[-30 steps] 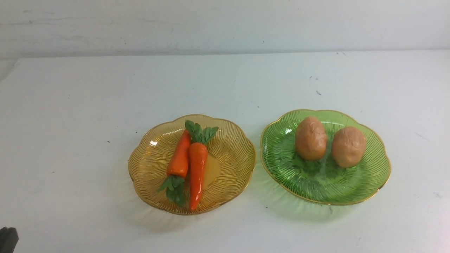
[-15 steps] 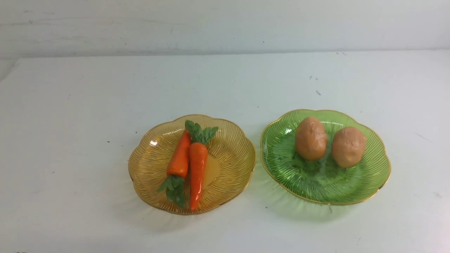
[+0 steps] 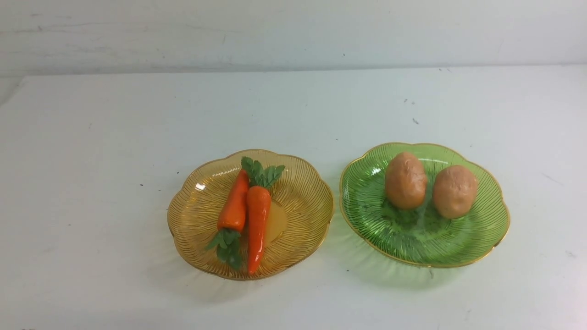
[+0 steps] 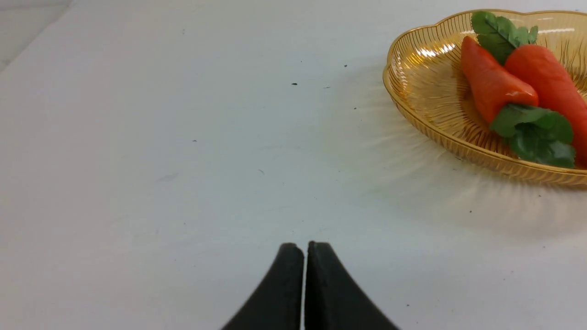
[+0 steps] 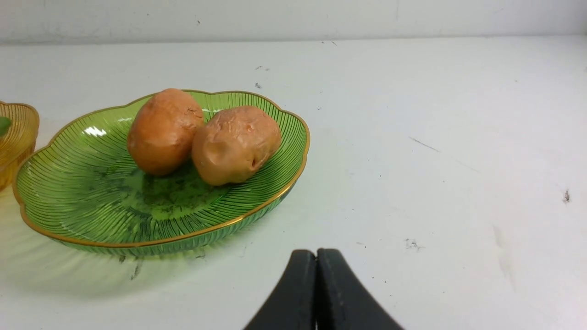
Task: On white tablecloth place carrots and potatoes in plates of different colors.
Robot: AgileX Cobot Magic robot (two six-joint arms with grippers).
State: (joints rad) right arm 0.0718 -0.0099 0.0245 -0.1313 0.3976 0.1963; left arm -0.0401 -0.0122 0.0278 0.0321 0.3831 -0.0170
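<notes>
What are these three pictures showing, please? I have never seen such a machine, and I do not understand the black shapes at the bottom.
It is a robot with two arms. One camera looks forward from between them; one sits on each wrist. The black shapes are the arms' grasping tools: the left tool and the right tool, both shut and holding nothing. On the white tablecloth stand two plates. The amber plate holds two carrots, lying side by side. The green plate holds two potatoes.

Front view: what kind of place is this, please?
Probably a test bench, not a kitchen: a bare white tablecloth, a plain white wall, and toy carrots and potatoes sorted on two plastic plates.
</notes>
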